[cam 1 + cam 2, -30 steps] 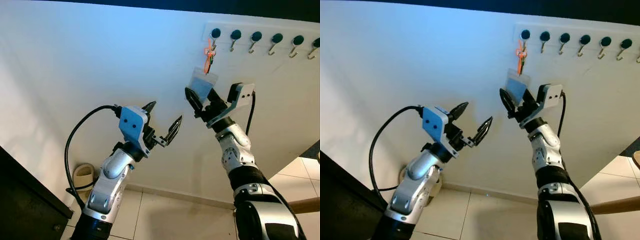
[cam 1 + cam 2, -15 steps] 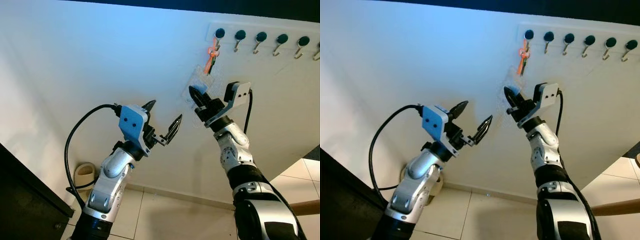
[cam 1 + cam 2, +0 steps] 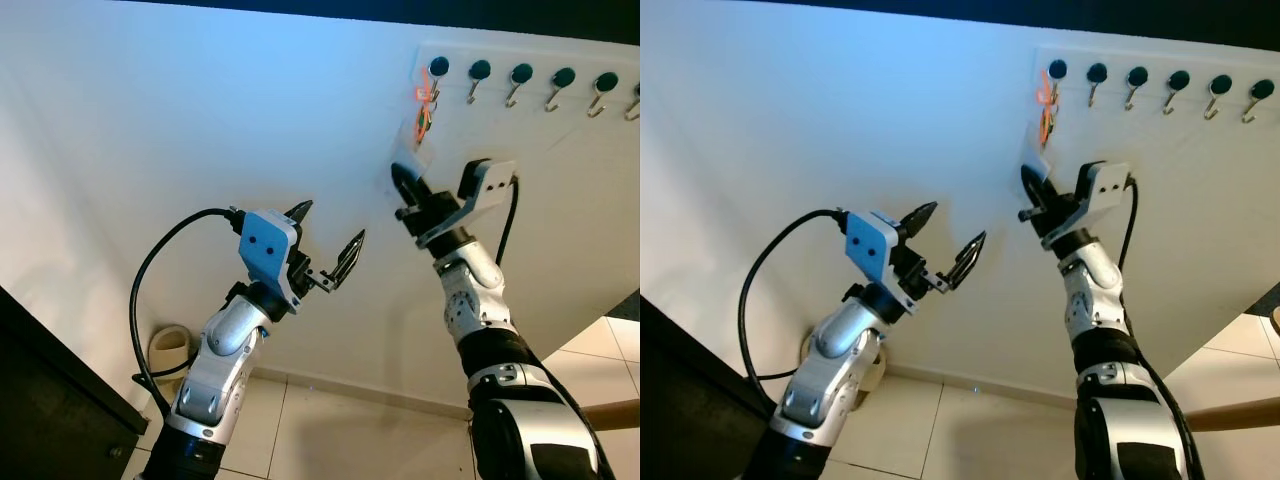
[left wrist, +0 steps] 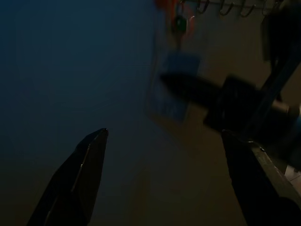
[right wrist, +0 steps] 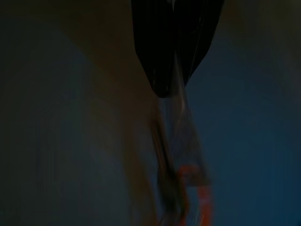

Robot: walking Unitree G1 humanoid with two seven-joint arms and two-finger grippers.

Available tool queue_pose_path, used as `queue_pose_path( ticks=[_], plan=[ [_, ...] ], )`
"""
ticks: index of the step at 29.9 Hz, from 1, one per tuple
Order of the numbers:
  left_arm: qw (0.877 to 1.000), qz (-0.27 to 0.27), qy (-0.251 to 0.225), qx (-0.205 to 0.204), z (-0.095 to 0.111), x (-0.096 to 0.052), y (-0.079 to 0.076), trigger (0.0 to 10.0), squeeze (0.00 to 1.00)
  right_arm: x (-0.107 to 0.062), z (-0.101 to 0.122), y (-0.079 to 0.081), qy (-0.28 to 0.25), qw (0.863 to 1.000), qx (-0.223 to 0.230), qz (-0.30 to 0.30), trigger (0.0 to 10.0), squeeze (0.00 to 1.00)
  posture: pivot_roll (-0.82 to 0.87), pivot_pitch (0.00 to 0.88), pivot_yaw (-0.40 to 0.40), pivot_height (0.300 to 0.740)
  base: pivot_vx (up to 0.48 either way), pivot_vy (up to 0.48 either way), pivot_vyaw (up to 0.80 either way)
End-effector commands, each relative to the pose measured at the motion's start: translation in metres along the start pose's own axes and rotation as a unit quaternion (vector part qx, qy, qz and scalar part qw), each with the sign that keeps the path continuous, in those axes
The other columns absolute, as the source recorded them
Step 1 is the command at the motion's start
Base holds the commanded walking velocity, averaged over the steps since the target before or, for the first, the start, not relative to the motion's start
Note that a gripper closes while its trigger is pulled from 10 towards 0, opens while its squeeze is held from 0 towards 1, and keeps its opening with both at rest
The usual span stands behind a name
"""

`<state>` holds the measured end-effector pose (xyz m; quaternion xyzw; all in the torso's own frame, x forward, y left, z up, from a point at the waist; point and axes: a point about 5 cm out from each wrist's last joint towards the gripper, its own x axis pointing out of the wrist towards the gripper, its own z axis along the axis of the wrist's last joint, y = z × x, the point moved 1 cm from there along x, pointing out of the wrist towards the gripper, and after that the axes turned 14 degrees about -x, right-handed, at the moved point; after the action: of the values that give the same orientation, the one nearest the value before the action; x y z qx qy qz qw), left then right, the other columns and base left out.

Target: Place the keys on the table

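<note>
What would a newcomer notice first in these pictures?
The right gripper, raised to the white wall, is shut on the clear tag of the keys, which hang by an orange strap from the leftmost hook in a row. The left gripper is open in mid-air, lower and to the left.

Keys (image 5: 186, 188) blurred, dark in right wrist view; hook row (image 3: 628, 100) cut off.

A row of wall hooks (image 3: 520, 80) up on the white wall (image 3: 150, 130), tiled floor (image 3: 330, 430) below, dark cabinet (image 3: 50, 410) at left.
</note>
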<state>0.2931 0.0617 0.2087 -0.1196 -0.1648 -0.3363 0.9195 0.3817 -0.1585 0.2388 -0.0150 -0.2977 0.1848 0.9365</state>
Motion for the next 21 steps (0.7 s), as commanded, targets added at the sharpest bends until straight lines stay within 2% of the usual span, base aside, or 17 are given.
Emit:
queue_pose_path(
  ticks=[1,6,11,21],
  plan=[
    [1.0,-0.003,0.008,-0.003,-0.005,0.0,-0.003,10.0,0.0,0.0,0.005,-0.001,-0.016,1.0,0.001,-0.009,0.0,0.0,0.04,0.134,-0.014,0.74,0.0,0.0,0.0],
    [1.0,-0.005,0.009,-0.003,-0.005,0.0,-0.004,10.0,0.0,0.004,0.023,0.005,-0.06,0.998,0.02,-0.007,0.0,0.0,0.04,0.138,-0.014,0.74,0.0,0.0,0.0],
    [1.0,-0.006,0.01,-0.003,-0.005,0.0,-0.004,10.0,0.0,0.003,0.03,0.012,-0.078,0.997,0.028,0.004,0.0,0.0,0.04,0.137,-0.015,0.74,0.0,0.0,0.0],
    [1.0,-0.011,0.012,-0.002,-0.006,-0.001,-0.006,10.0,0.0,-0.003,0.035,0.025,-0.089,0.995,0.041,0.003,0.0,0.0,0.04,0.132,-0.013,0.74,0.0,0.0,0.0]
  ],
)
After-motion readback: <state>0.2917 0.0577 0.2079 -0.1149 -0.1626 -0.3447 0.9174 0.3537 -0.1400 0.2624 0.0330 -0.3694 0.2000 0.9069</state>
